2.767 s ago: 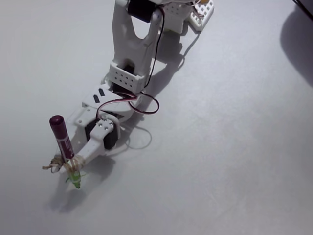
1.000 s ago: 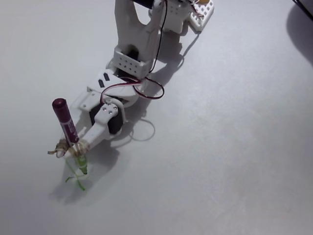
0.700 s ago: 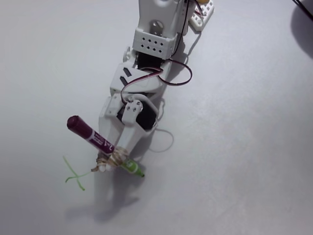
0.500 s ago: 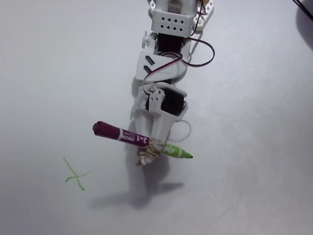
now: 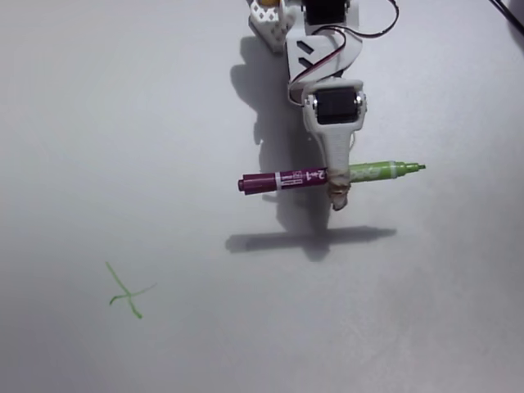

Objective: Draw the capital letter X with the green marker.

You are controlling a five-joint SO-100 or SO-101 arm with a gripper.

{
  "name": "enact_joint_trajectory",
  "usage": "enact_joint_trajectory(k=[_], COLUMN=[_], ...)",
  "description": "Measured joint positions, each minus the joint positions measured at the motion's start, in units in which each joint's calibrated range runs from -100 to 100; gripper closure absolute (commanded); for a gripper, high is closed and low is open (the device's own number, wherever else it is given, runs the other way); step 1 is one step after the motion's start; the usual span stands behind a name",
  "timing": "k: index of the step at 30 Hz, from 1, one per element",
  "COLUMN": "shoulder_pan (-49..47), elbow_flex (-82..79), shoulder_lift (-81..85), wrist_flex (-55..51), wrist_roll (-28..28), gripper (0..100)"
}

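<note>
The green marker (image 5: 372, 171) lies level in the air, its maroon half pointing left and its green tip pointing right in the fixed view. My gripper (image 5: 337, 193) is shut on it near its middle, where tan rubber bands wrap pen and fingers together. The marker's shadow falls on the table a little below it, so the tip is off the surface. The capital letter X (image 5: 127, 293) is a small crooked green cross at the lower left, far from the gripper.
My white arm (image 5: 332, 106) reaches down from the top edge, with red and black wires near its base. The grey table (image 5: 426, 311) is plain. A dark shape sits at the top right corner (image 5: 514, 6).
The arm lifted the marker off the X and swung it right and back toward the top. The marker turned from upright to level, its tip now pointing right.
</note>
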State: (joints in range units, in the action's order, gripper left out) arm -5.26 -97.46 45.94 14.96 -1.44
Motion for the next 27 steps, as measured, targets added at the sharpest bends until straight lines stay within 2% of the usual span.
enact_joint_trajectory(k=[7, 13, 21, 27], shoulder_pan=[0.0, 0.2, 3.7, 4.0], elbow_flex=[1.0, 1.0, 1.7, 2.0], shoulder_lift=[12.1, 18.9, 28.8, 33.6], wrist_flex=[-26.6, -45.2, -64.2, -72.8], wrist_roll=[-1.8, -2.7, -6.3, -3.2], gripper=[99, 99, 99, 99])
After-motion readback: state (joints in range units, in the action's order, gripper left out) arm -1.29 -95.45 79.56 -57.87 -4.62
